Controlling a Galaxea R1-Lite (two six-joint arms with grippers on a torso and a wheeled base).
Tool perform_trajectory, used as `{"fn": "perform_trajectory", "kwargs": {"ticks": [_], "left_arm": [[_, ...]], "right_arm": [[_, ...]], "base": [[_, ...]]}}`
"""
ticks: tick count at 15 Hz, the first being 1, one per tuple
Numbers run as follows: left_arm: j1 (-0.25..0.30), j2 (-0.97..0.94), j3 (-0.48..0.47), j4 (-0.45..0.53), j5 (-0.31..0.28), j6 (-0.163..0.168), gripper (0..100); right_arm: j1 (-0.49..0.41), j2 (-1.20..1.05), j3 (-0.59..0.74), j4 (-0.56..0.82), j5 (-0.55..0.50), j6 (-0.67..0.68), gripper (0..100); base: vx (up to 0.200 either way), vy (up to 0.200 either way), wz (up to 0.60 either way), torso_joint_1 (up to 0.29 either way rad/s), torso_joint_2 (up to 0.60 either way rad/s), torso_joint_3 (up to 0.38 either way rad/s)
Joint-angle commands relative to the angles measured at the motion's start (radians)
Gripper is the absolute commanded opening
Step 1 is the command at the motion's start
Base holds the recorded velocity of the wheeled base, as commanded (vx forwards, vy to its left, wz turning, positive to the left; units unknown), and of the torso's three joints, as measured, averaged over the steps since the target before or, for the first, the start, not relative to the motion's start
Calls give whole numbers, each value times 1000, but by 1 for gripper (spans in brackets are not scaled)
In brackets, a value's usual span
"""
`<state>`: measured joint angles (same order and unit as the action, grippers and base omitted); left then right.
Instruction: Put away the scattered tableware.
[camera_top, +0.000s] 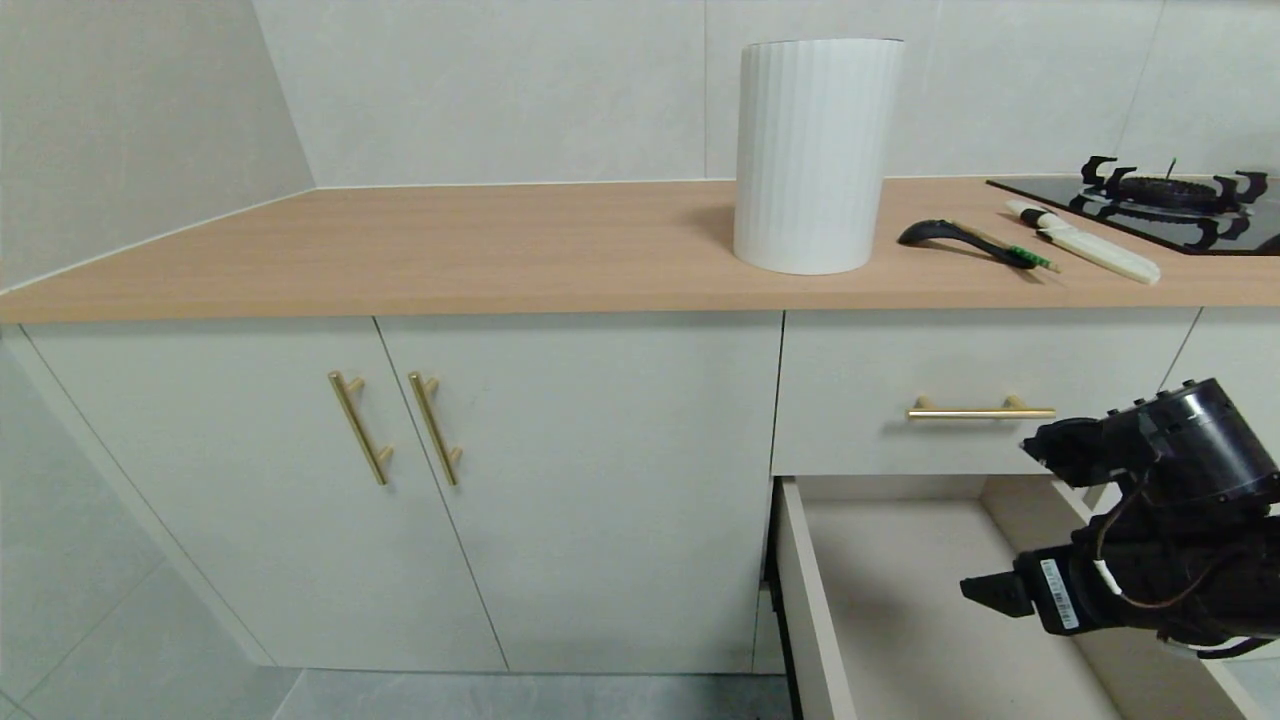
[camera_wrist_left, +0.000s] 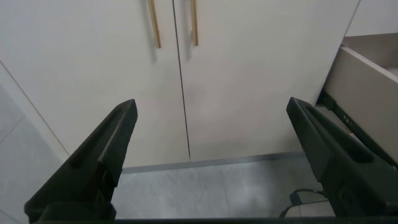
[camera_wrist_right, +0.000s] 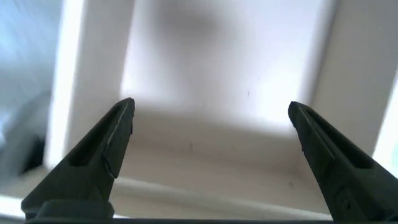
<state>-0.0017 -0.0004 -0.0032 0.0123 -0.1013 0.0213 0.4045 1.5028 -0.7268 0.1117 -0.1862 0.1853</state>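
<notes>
The right gripper (camera_top: 1010, 520) hangs just above the pulled-out pale drawer (camera_top: 808, 600), its black fingers spread wide with nothing between them. The left gripper (camera_wrist_left: 211, 112) sits low, facing the pale cupboard doors (camera_wrist_left: 249, 93), and is likewise parted and holding nothing. Above the drawer is a closed drawer front with a brass bar handle (camera_top: 980, 411). Up on the light wooden countertop (camera_top: 450, 250) the tableware lies close together: a black curved spoon (camera_top: 945, 235), a thin wooden stick with a green tip (camera_top: 1015, 250) right against it, and a long cream-white knife (camera_top: 1085, 253) just beside them. A tall white ribbed cylinder (camera_top: 812, 150) stands to their left, and a black gas hob (camera_top: 1150, 205) sits beyond. I'd say the job has barely begun: the drawer stands ready, but all three pieces remain to be carried down.
</notes>
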Motion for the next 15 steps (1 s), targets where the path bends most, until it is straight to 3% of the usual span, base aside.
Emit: {"fn": "perform_trajectory", "kwargs": {"ticks": [1, 7, 11, 15], "left_arm": [[0, 0, 0, 0, -2, 0, 100], [0, 0, 0, 0, 0, 0, 100], [0, 0, 0, 0, 0, 0, 100], [0, 0, 0, 0, 0, 0, 100]], "right_arm": [[-21, -56, 1, -27, 1, -3, 100], [-30, -115, 0, -50, -3, -6, 100], [-39, -127, 0, -60, -4, -9, 100], [-42, -127, 0, -61, -4, -10, 100]], "base": [[0, 0, 0, 0, 0, 0], [0, 0, 0, 0, 0, 0], [0, 0, 0, 68, -233, -238], [0, 0, 0, 168, -516, -295]]}}
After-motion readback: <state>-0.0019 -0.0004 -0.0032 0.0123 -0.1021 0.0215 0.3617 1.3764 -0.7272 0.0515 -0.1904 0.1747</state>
